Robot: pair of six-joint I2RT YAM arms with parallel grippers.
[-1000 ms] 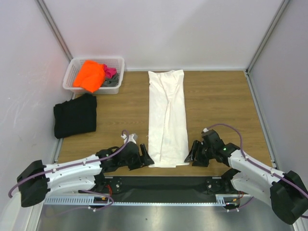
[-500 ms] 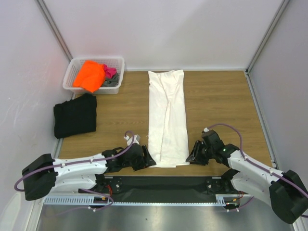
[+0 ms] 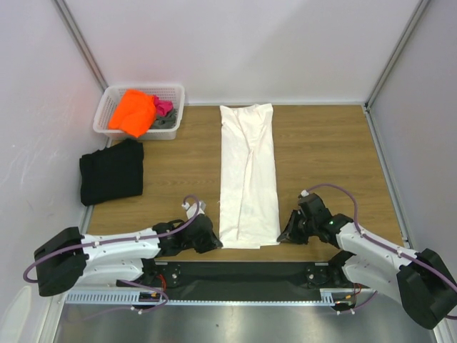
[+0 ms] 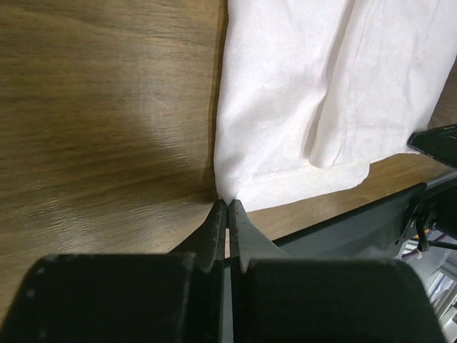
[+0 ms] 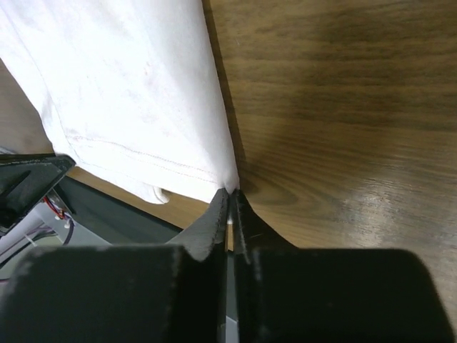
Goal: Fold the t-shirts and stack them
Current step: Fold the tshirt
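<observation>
A white t-shirt [image 3: 248,175], folded into a long narrow strip, lies down the middle of the wooden table. My left gripper [image 3: 216,243] is at its near left corner. In the left wrist view the gripper [image 4: 227,204] is shut on that corner of the white t-shirt [image 4: 307,93]. My right gripper [image 3: 280,236] is at the near right corner. The right wrist view shows the gripper [image 5: 230,191] pinching the hem corner of the shirt [image 5: 136,93]. A folded black t-shirt [image 3: 111,171] lies at the left.
A white lattice basket [image 3: 178,100] at the back left holds an orange tee [image 3: 133,111], a pink one [image 3: 164,107] and a grey one [image 3: 166,123]. White walls enclose the table on three sides. A black bar [image 3: 243,273] runs along the near edge.
Both grippers went from open to shut on the near corners of the white t-shirt. The left gripper slid right to its corner; the right one edged left.
</observation>
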